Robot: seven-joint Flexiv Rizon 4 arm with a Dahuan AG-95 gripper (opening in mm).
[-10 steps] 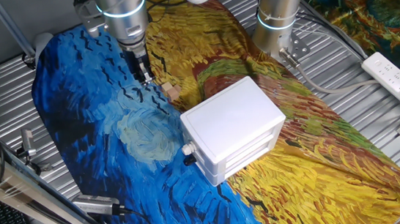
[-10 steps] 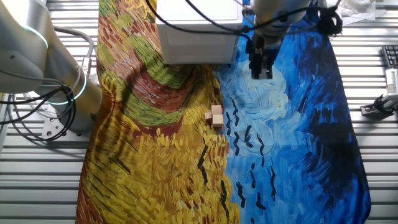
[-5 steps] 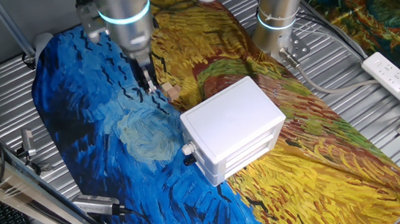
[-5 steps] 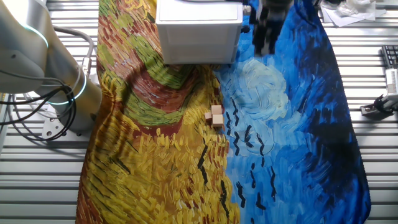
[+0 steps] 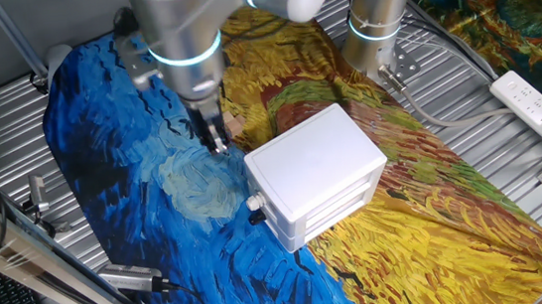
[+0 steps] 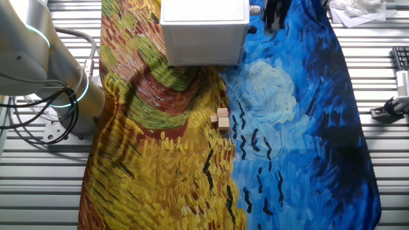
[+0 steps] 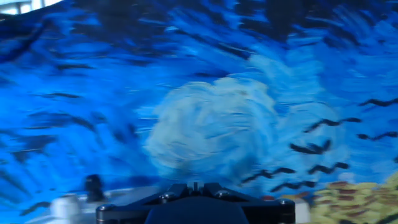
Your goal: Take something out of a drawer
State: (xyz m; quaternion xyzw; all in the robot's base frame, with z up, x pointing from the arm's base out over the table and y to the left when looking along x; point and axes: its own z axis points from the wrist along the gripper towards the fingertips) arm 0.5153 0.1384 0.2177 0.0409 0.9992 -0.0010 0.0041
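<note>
- The gripper (image 5: 216, 137) hangs over the blue part of the cloth (image 5: 130, 136), near the white cabinet (image 5: 318, 172).
- Its fingers are together.
- The drawer (image 5: 302, 214) looks closed, with its knob (image 5: 253, 203) in front.
- Small wooden blocks (image 6: 221, 119) lie on the cloth, well apart from the gripper.
</note>
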